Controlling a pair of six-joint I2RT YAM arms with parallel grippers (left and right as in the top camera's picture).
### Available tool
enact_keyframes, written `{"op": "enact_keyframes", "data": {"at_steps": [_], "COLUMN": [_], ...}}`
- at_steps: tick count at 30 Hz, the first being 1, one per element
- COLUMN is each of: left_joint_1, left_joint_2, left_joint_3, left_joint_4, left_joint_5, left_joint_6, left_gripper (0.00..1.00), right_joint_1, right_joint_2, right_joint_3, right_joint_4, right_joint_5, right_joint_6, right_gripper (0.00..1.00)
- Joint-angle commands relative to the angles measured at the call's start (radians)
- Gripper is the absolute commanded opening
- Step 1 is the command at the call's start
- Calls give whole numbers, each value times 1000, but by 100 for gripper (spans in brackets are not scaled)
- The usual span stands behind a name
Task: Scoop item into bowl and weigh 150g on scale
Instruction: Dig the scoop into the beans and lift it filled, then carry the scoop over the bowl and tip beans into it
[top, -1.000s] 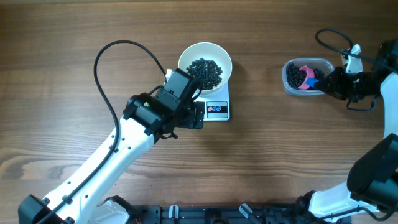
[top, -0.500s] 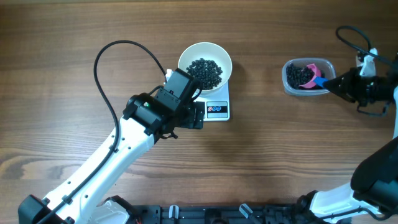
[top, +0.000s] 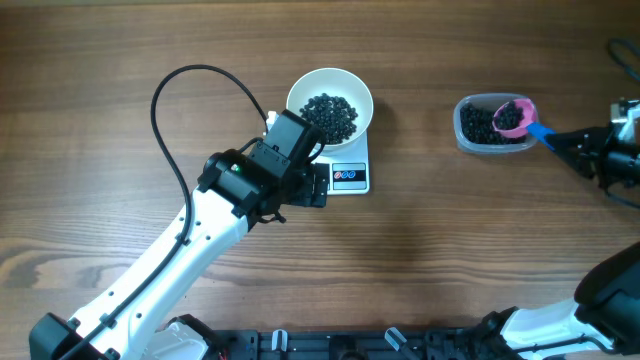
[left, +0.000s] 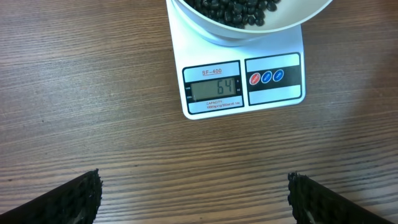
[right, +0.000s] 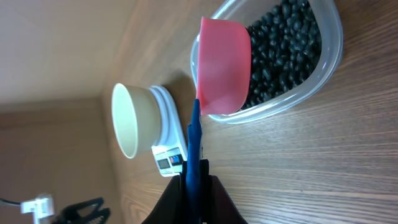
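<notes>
— Blue plastic is sitting in the pinch of the right tool (right: 194, 182): its fingers are pressing together on the blue handle (right: 194, 140) of the pink scoop (right: 224, 65). A second ago that scoop was lying down among the black beans (right: 283, 46) in the clear tub (right: 328, 59). Now it is riding at the tub's rim on the tool's side, and the arm is drawing back to the right.

— So a load is coming out?

— I am judging so. Overhead is showing dark grains inside the scoop, while the right wrist view is showing only its pink outside.

— And the far end?

— The white bowl (top: 296, 96) is sitting on the scale (left: 273, 93), well apart from the tub, with a heap of beans in it. The left tool (left: 193, 196) is hanging spread wide over the table (left: 93, 124) just in front of the scale, holding nothing and staying put.

— How far along?

— Only the left wrist view is making the display (left: 214, 91) readable. It is showing 64, so I am reckoning more scoops are needed.
</notes>
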Motion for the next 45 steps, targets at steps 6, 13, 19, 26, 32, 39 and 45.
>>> {"op": "enact_keyframes", "data": {"at_steps": [6, 13, 19, 26, 32, 39, 45], "left_joint_1": [-1, -1, -1, -1, -1, -1, -1], "left_joint_2": [-14, -14, -14, -14, -14, -14, -14], "left_joint_3": [-9, -9, -9, -9, -8, -9, -8], "left_joint_4": [3, 3, 3, 3, 3, 3, 3], "left_joint_5": [-13, -13, -13, -13, -13, -13, -13], "left_joint_6": [-13, -13, -13, -13, -13, -13, -13], "left_gripper": [100, 100, 100, 100, 100, 100, 100], "right_joint_1": [-45, -10, 116, 401, 629, 834, 957], "right_joint_2": [10, 10, 10, 10, 10, 10, 10], "right_joint_3": [-3, -3, -3, -3, -3, -3, -3], "right_joint_4": [-78, -130, -143, 56, 384, 556, 591], "right_joint_5": [-232, -357, -419, -477, -240, 55, 369], "right_joint_6": [-105, -165, -164, 9, 258, 263, 155], "right_gripper": [4, 4, 4, 4, 4, 4, 4]}}
